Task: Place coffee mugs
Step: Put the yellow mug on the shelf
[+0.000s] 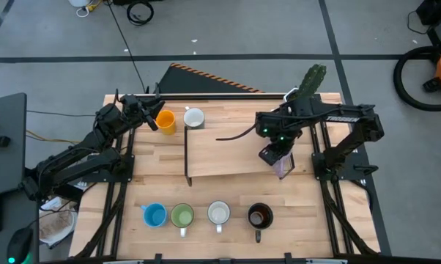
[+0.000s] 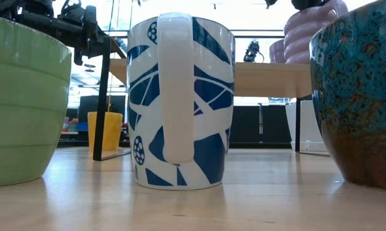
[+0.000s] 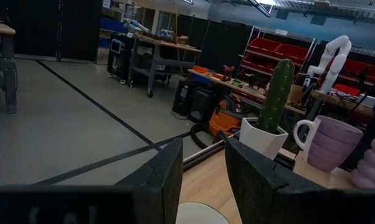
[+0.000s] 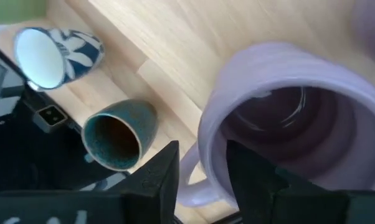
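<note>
Over the raised wooden shelf's point(image 1: 228, 154) near right corner, my right gripper point(image 1: 278, 158) is open at a lilac mug point(image 4: 287, 118). A second lilac mug point(image 3: 331, 143) stands on the shelf beyond it. An orange mug point(image 1: 165, 121) and a white mug point(image 1: 193, 117) stand at the table's far side. My left gripper point(image 1: 152, 119) hovers open beside the orange one. Blue point(image 1: 154, 215), green point(image 1: 182, 215), blue-patterned white point(image 1: 219, 213) and dark brown point(image 1: 259, 215) mugs stand in a row along the near edge. My right gripper straddles the lilac mug's rim wall point(image 4: 211, 146) beside the handle point(image 4: 189, 186), one finger inside the cup and one outside. The fingers come from above, pointing down. The mug sits upright.
A cactus in a white pot point(image 1: 312, 81) stands at the shelf's far right corner. The shelf's black legs point(image 2: 103, 109) stand on the table. The middle and left of the shelf top are bare. The near mugs fill the low view.
</note>
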